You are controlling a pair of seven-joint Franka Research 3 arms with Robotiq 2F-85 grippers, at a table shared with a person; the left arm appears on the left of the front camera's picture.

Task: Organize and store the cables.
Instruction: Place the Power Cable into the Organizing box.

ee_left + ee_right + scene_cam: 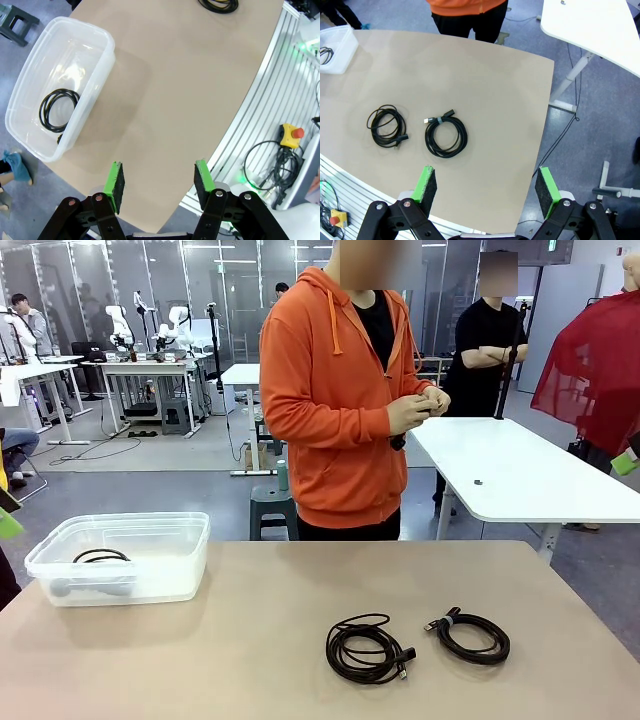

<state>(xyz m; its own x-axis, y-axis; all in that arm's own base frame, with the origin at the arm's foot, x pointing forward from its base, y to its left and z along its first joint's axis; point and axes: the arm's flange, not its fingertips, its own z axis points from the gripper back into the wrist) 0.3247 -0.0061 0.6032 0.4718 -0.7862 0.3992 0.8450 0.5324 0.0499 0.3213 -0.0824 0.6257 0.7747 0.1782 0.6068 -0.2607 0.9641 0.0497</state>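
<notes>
Two coiled black cables lie on the tan table near its front edge: a looser coil (367,648) (386,126) and a neater tied coil (471,634) (445,137) to its right. Another coiled cable (100,556) (58,108) rests inside the clear plastic bin (60,550) (95,75) at the table's left. An edge of a coil (218,6) shows at the top of the left wrist view. My left gripper (159,180) hovers high over the table's near-left edge, jaws apart, nothing between them. My right gripper (486,189) hangs wide open above the table's near-right edge, empty.
A person in an orange hoodie (340,400) stands at the far side, hands together at the chest, holding something small and dark. A white table (520,475) stands behind at the right. Cables and an emergency stop button (291,135) lie on the robot's base.
</notes>
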